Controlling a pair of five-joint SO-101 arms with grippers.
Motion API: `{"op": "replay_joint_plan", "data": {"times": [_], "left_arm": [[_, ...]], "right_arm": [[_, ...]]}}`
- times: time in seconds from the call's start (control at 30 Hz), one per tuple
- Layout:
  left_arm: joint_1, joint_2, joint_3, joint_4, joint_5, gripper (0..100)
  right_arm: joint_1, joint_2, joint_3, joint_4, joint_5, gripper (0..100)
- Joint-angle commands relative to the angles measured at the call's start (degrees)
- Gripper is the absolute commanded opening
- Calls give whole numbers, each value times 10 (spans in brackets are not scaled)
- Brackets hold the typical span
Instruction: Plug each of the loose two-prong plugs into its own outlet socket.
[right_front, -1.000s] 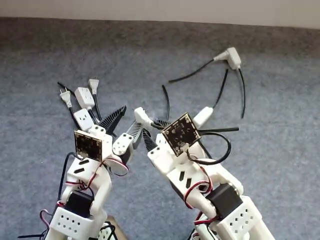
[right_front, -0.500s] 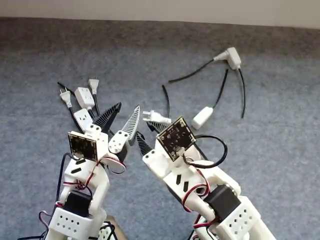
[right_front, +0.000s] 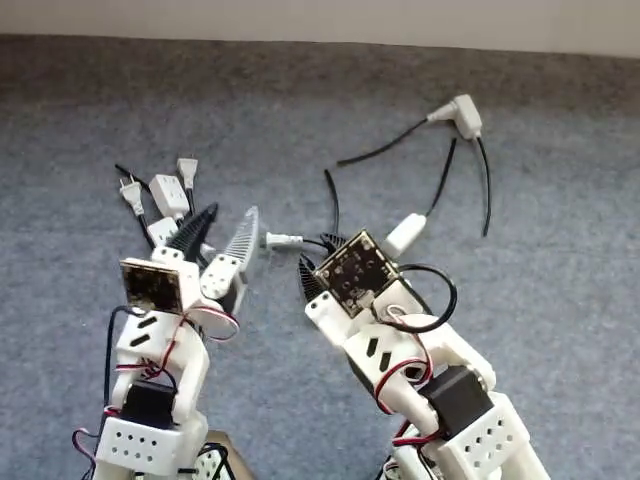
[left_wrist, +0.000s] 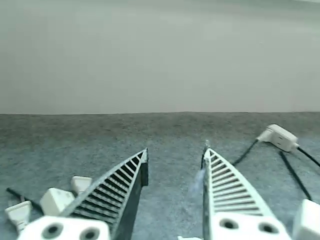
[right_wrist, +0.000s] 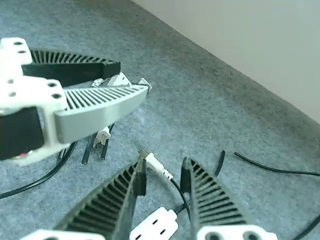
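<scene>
Grey carpet (right_front: 520, 300) covers the whole work surface in the high view. The left gripper (right_front: 222, 225) has its two fingers spread apart and holds nothing. Just beside the tip of its pale finger lies a loose white plug (right_front: 281, 240). Its prongs point toward this gripper and its black cable runs back under the right arm. The right gripper (right_front: 310, 272) is mostly covered by its camera board, and both black fingers show, one near the cable. A near socket (right_front: 405, 232) lies on the carpet beside the right arm. A far socket (right_front: 462, 114) lies well apart, toward the wall. A cluster of plugs and sockets (right_front: 168, 195) lies beside the left gripper.

In the left wrist view the left gripper (left_wrist: 175, 152) is wide open, with bare carpet between the fingers. The far socket (left_wrist: 278, 136) and the cluster (left_wrist: 55, 200) lie on opposite sides of it.

In the right wrist view the right gripper (right_wrist: 164, 162) is open. The loose plug (right_wrist: 153, 161) lies on the carpet between its fingertips, close to one of them; I cannot tell if it touches. Another socket (right_wrist: 152, 225) lies between the fingers, closer to the wrist. The left gripper (right_wrist: 134, 77) is near, also open.
</scene>
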Motion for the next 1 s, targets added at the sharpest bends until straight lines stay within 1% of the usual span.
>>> {"op": "replay_joint_plan", "data": {"times": [0.0,0.13,0.23,0.3,0.43,0.5,0.57,0.73,0.83,0.97], "left_arm": [[-72,0,10,10,3,188],[-160,0,10,43,3,188],[-208,-1,10,84,3,188],[-225,-5,10,99,3,188],[-226,-2,10,105,3,188],[-226,-1,10,105,3,188],[-226,-1,10,105,3,188],[-226,0,10,105,3,188],[-226,0,10,105,3,188],[-222,0,10,105,3,188]], "right_arm": [[-16,9,22,-52,39,120],[-14,55,73,-116,47,121],[-8,151,71,-175,48,121],[-7,223,65,-226,48,121],[-7,362,15,-284,49,121],[-3,428,-15,-306,71,121],[8,498,-44,-335,91,121],[48,662,-124,-384,95,121],[55,717,-159,-393,110,121],[52,732,-175,-400,129,121]]}}
